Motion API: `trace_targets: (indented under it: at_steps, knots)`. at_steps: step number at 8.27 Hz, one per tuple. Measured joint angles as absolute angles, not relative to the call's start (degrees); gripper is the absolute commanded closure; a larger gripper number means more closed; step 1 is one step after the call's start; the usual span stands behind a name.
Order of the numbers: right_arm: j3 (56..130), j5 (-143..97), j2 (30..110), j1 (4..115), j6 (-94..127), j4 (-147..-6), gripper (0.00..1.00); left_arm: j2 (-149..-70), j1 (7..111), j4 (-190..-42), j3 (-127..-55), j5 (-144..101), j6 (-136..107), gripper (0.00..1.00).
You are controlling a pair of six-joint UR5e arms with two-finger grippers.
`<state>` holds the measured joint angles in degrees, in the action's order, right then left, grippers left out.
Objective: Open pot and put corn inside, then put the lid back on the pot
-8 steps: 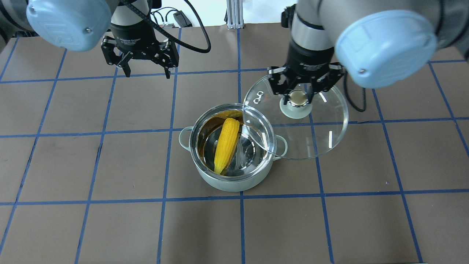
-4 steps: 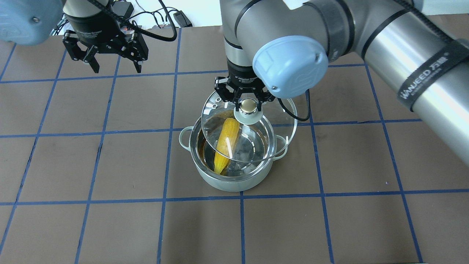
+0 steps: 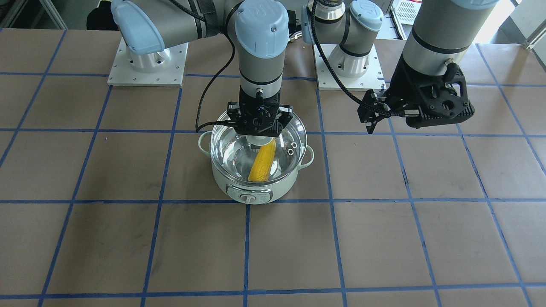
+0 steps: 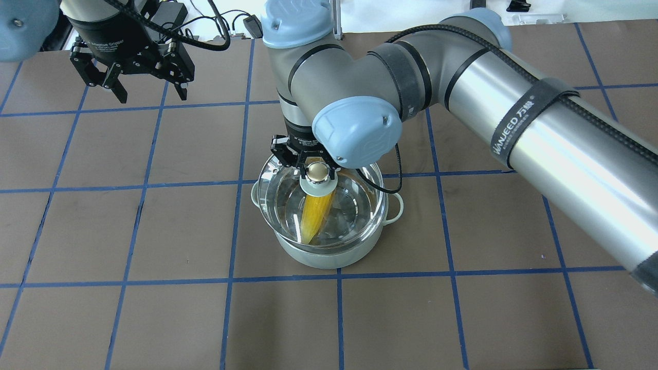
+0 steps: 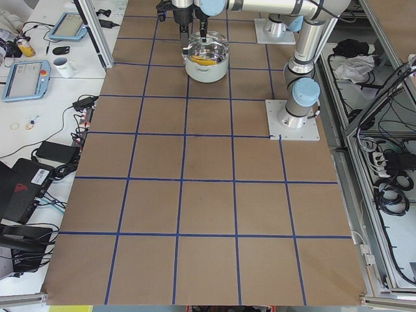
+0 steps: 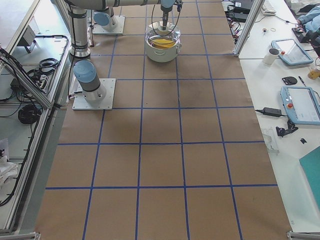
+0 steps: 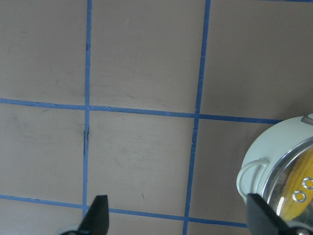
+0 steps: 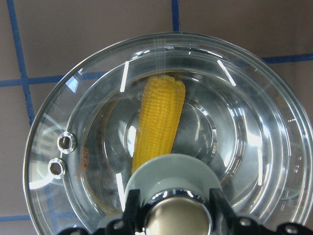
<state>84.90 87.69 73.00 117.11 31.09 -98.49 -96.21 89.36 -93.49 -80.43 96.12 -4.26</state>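
The mint-green pot (image 4: 318,257) stands mid-table, its dial facing the front-facing camera (image 3: 251,197). The yellow corn (image 4: 314,216) lies inside it, also seen through the glass in the right wrist view (image 8: 159,122). My right gripper (image 4: 317,172) is shut on the lid's gold-capped knob (image 8: 178,215). It holds the glass lid (image 4: 360,205) level and centred over the pot's rim. I cannot tell whether the lid rests on the rim. My left gripper (image 4: 145,95) is open and empty, above the table at the far left. Its wrist view shows the pot's side handle (image 7: 252,171).
The table is covered in brown paper with a blue tape grid (image 4: 236,180). The right arm's forearm (image 4: 540,133) stretches across the right half above the table. Two arm base plates (image 3: 147,64) sit at the robot's side. A bench with tablets (image 6: 300,105) flanks the table side opposite the arm bases.
My right gripper carried the lid from the right of the pot leftward and down, until it sits centred over the pot. My left gripper moved further left and away.
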Motion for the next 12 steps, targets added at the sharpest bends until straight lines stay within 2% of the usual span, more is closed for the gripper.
trace_targets:
  at_steps: [3,12]
  knots:
    - [88.0,88.0,72.9,117.5,31.0,-102.6,0.82,-96.2,89.4,-93.4,-80.5,89.6,-4.6,0.0]
    - [88.9,88.9,73.3,117.6,31.2,-102.7,0.82,-95.8,89.4,-93.3,-81.2,89.6,-4.7,0.0]
